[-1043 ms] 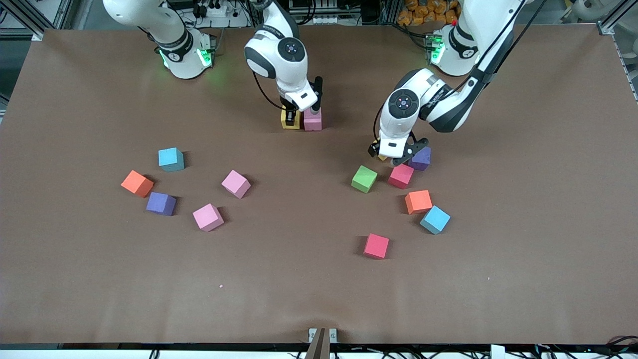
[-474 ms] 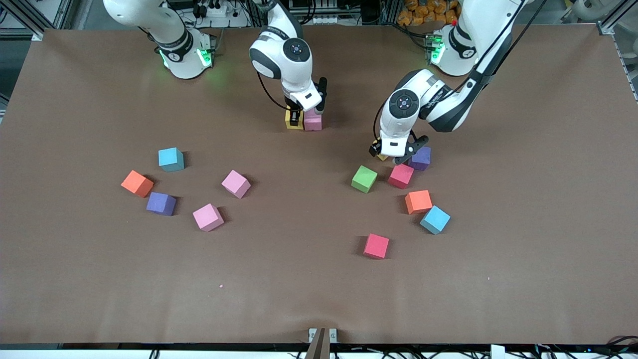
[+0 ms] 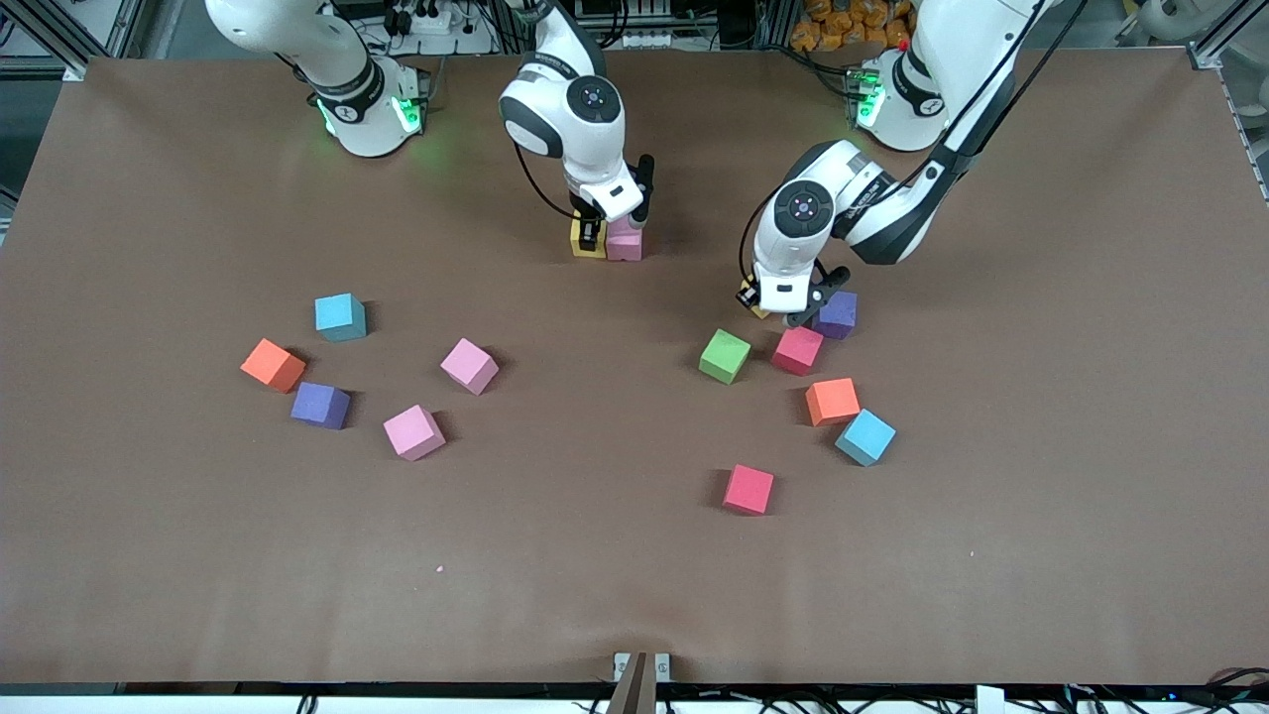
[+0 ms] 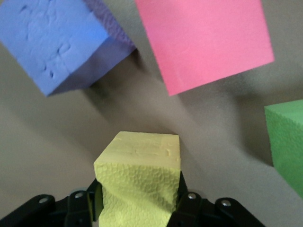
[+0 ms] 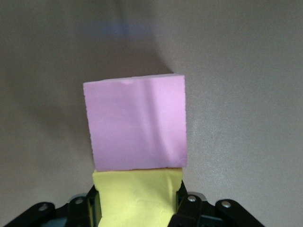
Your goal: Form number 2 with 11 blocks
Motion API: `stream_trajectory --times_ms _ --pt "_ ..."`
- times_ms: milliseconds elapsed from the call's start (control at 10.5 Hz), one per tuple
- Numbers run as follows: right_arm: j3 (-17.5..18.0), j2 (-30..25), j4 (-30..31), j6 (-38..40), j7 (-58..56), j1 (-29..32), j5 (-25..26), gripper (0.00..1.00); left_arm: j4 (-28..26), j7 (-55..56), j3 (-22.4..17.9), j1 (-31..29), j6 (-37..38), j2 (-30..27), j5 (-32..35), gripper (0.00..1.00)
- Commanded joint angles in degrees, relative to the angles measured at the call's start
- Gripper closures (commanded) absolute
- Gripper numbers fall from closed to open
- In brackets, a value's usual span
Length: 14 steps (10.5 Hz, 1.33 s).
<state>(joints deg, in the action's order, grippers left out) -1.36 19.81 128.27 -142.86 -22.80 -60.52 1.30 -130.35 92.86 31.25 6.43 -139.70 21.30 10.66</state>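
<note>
Your left pincer is down at the surface, its fingers closed on a yellow block, with a purple block just beside it and a red block and a green block a little nearer the front camera. Your right pincer is clamped on the other yellow block, which sits touching a pink block near the middle of the surface. Toward the left arm's end you have an orange block, a light-blue cube and another red block. Toward the right arm's end lie two pink blocks, a second purple cube, an orange one and a second light-blue cube.
</note>
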Motion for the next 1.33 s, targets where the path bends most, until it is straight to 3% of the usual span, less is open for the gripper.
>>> stream_trajectory --times_ms 0,95,284,474,664,948,1232 --pt "-0.40 0.75 -1.27 0.91 1.18 -0.92 0.01 0.06 0.01 10.27 1.52 0.86 -0.93 -0.29 -1.26 0.44" --pt "-0.40 0.67 -1.27 1.17 1.18 -0.74 0.02 0.00 0.09 16.24 2.75 0.95 -1.10 -0.29 -1.26 0.44" --pt "-0.49 -0.73 -1.35 4.32 1.00 -0.39 0.02 0.00 0.09 24.96 5.38 1.04 -1.80 -0.29 -1.26 0.46" --pt "-0.66 -4.15 -1.35 8.36 0.91 0.13 0.02 0.00 0.18 33.22 7.49 1.22 -5.21 0.23 -1.26 0.55" --pt "-0.84 -6.62 -1.79 12.06 0.57 2.23 0.02 0.00 0.18 40.79 8.03 3.41 -7.68 1.37 -1.34 0.55" --pt "-1.01 -8.82 -1.79 14.44 0.39 9.69 0.19 0.00 0.18 51.69 8.03 7.09 -12.60 2.87 -1.35 0.55" --pt "-1.01 -8.74 -2.32 11.57 -1.11 17.34 3.60 0.00 0.71 57.41 8.03 7.98 -13.32 3.57 -1.35 0.56"
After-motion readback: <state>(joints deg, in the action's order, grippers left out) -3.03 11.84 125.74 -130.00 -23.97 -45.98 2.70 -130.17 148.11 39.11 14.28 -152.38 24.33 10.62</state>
